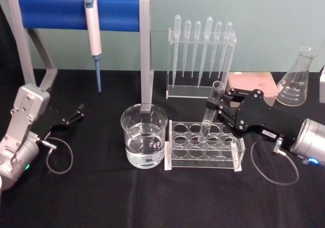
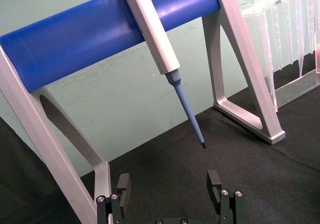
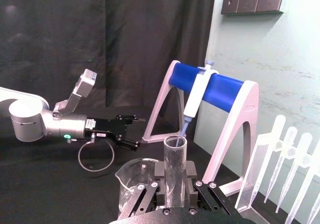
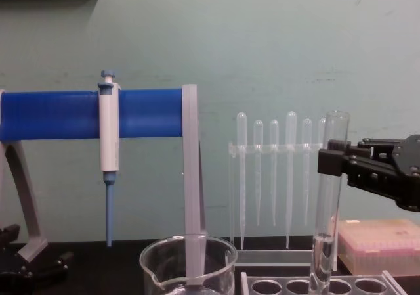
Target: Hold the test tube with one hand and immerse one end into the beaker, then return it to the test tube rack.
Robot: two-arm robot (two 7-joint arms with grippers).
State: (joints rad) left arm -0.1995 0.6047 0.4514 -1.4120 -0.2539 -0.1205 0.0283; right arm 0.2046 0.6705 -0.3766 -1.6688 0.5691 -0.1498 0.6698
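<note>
The test tube point(image 1: 206, 125) is held slightly tilted, its round bottom just over a hole at the top of the clear rack point(image 1: 229, 159). My right gripper point(image 1: 214, 107) comes in from the right and is shut on the test tube's upper part. In the right wrist view the fingers point(image 3: 192, 176) press the test tube point(image 3: 175, 151) from both sides. The chest view shows the test tube point(image 4: 326, 223) with the right gripper point(image 4: 333, 162) near its top. The beaker point(image 1: 143, 136), partly filled with clear liquid, stands just left of the rack. My left gripper point(image 1: 77, 112) rests open at the far left.
Behind the beaker stands a grey frame with a blue bar point(image 1: 51, 12) holding a white-and-blue micropipette point(image 1: 93, 35). A clear stand of plastic pipettes point(image 1: 200, 55) is behind the rack. A pink box point(image 1: 252, 86) and a conical flask point(image 1: 297, 80) sit at the back right.
</note>
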